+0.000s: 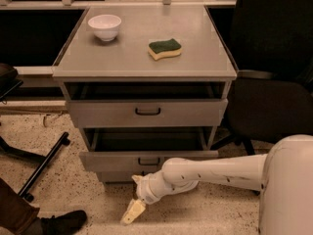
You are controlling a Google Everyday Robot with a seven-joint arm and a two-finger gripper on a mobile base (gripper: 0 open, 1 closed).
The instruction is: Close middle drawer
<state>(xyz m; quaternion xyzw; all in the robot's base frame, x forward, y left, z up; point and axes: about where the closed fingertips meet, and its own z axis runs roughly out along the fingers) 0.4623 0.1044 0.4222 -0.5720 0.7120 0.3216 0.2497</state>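
Note:
The grey metal cabinet (144,65) stands in the middle of the camera view. Its middle drawer (117,159), a wide grey front with a small dark pull handle (148,161), sticks out a short way, with a dark gap above it. The uppermost drawer (98,114) also stands slightly out. The lowest front (115,176) shows just below. My white arm (220,171) reaches in from the right, its wrist against the middle drawer's lower edge. My gripper (133,211) hangs below and in front of the drawer, pointing down at the floor, touching nothing.
A white bowl (104,26) and a green-and-yellow sponge (165,48) lie on the cabinet top. A black office chair (274,97) stands close on the right. A black chair leg (44,163) and a dark shoe (61,223) are on the speckled floor at the left.

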